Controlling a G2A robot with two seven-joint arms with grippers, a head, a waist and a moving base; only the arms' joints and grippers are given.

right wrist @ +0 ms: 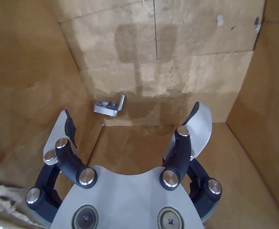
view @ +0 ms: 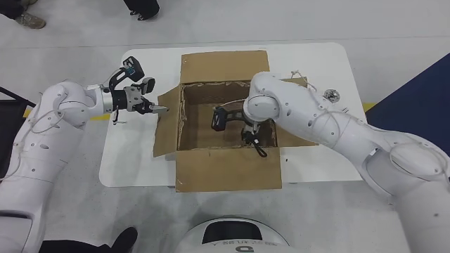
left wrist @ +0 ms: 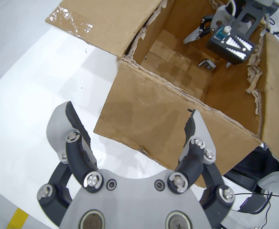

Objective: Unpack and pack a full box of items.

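Top view: your brown box (view: 228, 169) sits in the middle of the white tabletop (view: 133, 161) with its flaps folded out. Your left gripper (view: 163, 110) is outside the box, just beside the side flap on that arm's side, over the tabletop. In the left wrist view its fingers (left wrist: 197, 129) are spread wide and hold nothing.

Your right gripper (view: 252, 143) is down inside the box, near the wall closest to the robot. Its fingers (right wrist: 201, 117) are spread wide too, and nothing is between them.

One small shiny metal part (right wrist: 109, 107) lies on the floor of the box. It is tucked into a corner, right up by the wall there. It is a flat little block with a short round pin sticking out at one end. The right gripper is above it and a bit off to the side, not touching it. The top edges of the box are torn and ragged.
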